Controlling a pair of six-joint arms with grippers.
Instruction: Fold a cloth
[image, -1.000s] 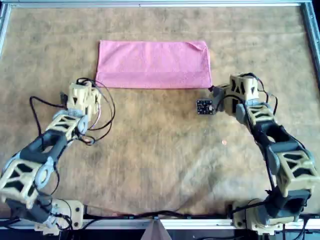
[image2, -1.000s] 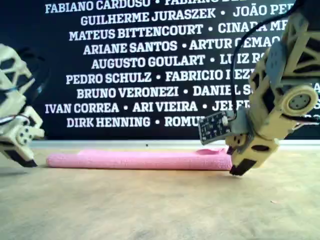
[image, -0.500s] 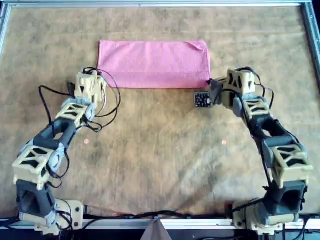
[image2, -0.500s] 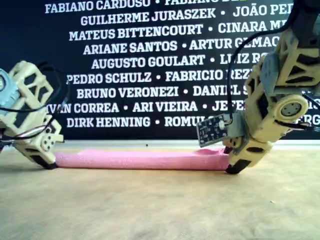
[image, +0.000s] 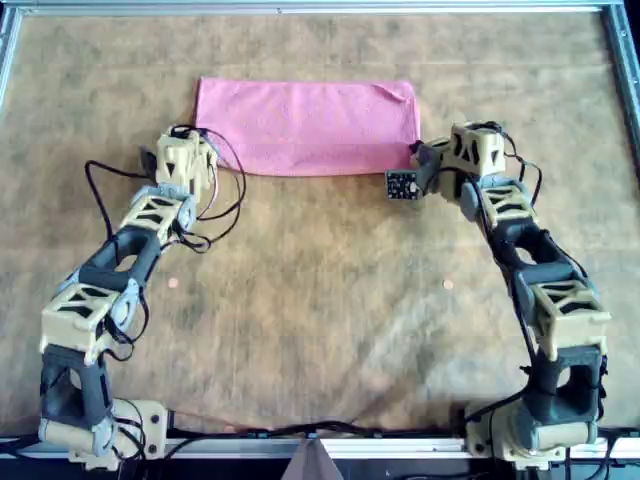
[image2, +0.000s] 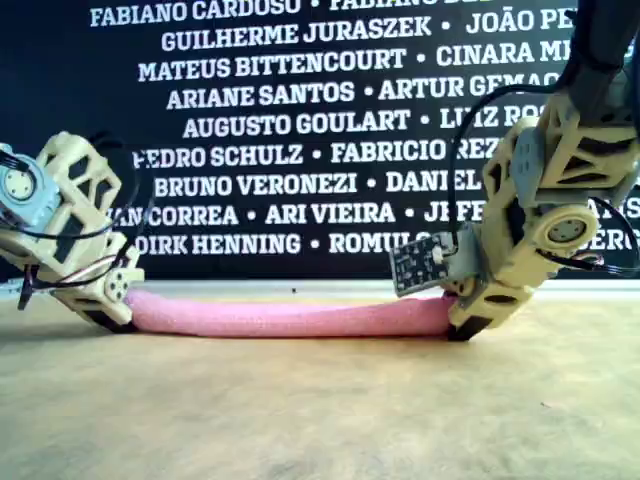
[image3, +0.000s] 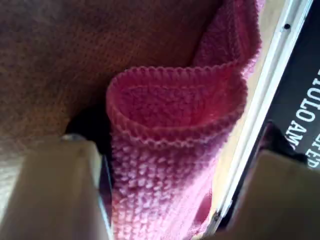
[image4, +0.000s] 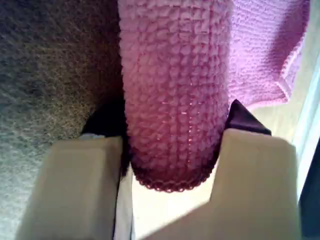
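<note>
The pink cloth (image: 310, 125) lies as a folded strip at the far middle of the brown mat. It also shows in the exterior view (image2: 290, 318). My first gripper (image: 418, 162) is at its near corner on the overhead view's right (image2: 455, 315), shut on the bunched hemmed corner (image3: 170, 150). My second gripper (image: 195, 160) is at the near corner on the overhead view's left (image2: 125, 310), shut on the cloth's rounded fold (image4: 175, 100). In the exterior view both ends sit slightly higher than the middle.
An aluminium rail (image: 300, 10) frames the brown mat (image: 320, 300). A black banner (image2: 300, 120) with white names stands behind the far rail. A small camera board (image: 403, 185) juts from the first arm's wrist. Loose cables (image: 225, 200) hang by the second arm.
My second gripper has moved from the mat up to the cloth, and both grippers have closed on its near corners. The cloth's ends have risen a little and its near edge has bunched.
</note>
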